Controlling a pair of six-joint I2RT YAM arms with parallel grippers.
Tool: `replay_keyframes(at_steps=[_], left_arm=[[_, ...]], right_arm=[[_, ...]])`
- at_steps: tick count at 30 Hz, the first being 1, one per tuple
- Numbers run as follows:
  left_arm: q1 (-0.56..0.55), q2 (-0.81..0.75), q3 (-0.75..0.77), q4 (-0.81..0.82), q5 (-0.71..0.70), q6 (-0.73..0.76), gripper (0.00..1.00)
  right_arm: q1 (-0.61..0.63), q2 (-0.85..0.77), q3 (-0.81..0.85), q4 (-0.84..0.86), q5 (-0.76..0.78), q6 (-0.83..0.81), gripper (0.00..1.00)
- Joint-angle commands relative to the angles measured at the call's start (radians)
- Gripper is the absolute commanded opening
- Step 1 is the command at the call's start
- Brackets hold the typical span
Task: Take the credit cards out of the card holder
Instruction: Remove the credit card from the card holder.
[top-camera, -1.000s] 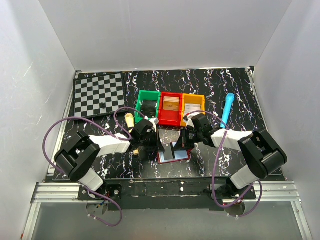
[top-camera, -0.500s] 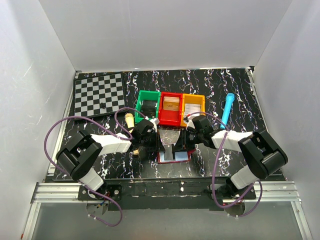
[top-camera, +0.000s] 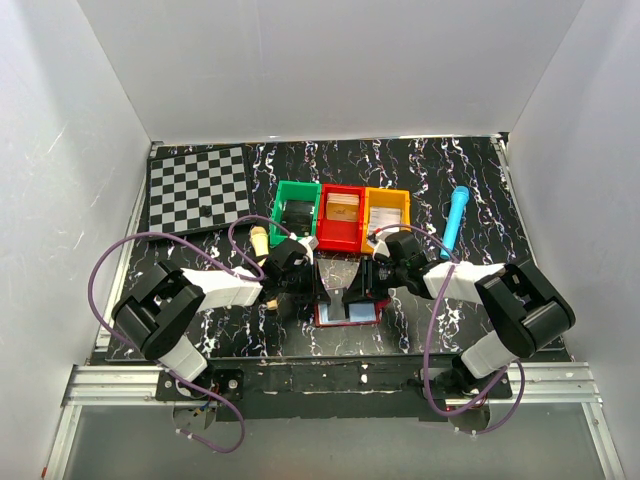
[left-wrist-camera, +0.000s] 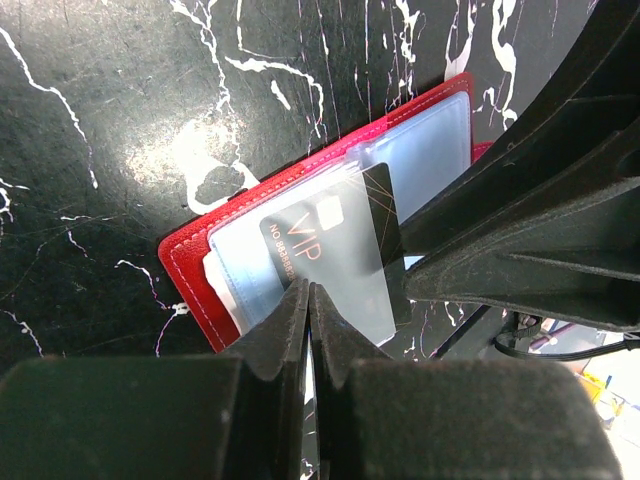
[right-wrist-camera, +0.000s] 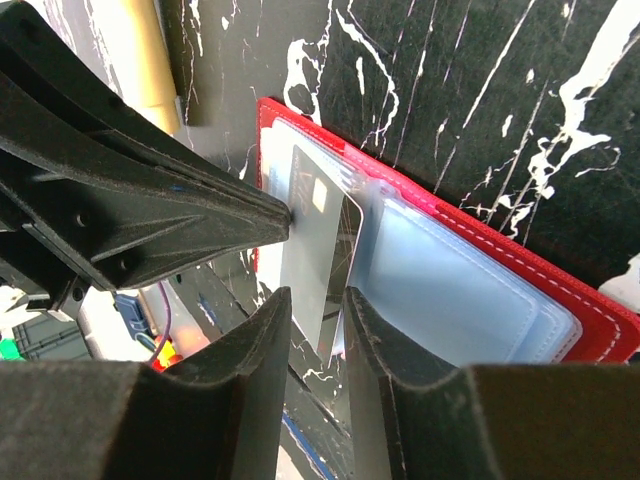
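Note:
The card holder (top-camera: 347, 313) lies open on the black marbled table between the arms, with a red rim (left-wrist-camera: 190, 262) and glossy pale-blue pockets (right-wrist-camera: 470, 290). A black VIP card (left-wrist-camera: 330, 235) under a clear sleeve stands partly raised from it. My left gripper (top-camera: 322, 290) is shut on the near edge of that card and sleeve (left-wrist-camera: 308, 288). My right gripper (top-camera: 360, 290) faces it from the right. Its jaws stand a narrow gap apart on either side of the card's lower edge (right-wrist-camera: 318, 300), and the card (right-wrist-camera: 322, 235) shows between them.
Green bin (top-camera: 295, 212), red bin (top-camera: 342, 216) and orange bin (top-camera: 387, 214) stand in a row just behind the holder. A blue marker (top-camera: 456, 220) lies to the right. A chessboard (top-camera: 198, 187) lies at the back left. A long tan cylinder lies by the left arm.
The right gripper has barely moved over the holder. The card now stands raised between the two. The left arm has hardly moved.

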Motion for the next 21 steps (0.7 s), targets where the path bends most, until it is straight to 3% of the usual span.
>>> replay_keyframes(at_steps=[1, 14, 21], left_arm=[[-0.003, 0.011, -0.031, -0.021, -0.034, 0.006, 0.00], [-0.003, 0.014, -0.037, -0.009, -0.027, 0.005, 0.00], [-0.003, 0.007, -0.042, -0.004, -0.026, 0.005, 0.00]], right_arm=[[0.008, 0.012, -0.011, 0.065, -0.042, 0.020, 0.35], [0.008, 0.042, -0.011, 0.107, -0.069, 0.044, 0.37], [0.008, 0.036, -0.033, 0.206, -0.102, 0.097, 0.21]])
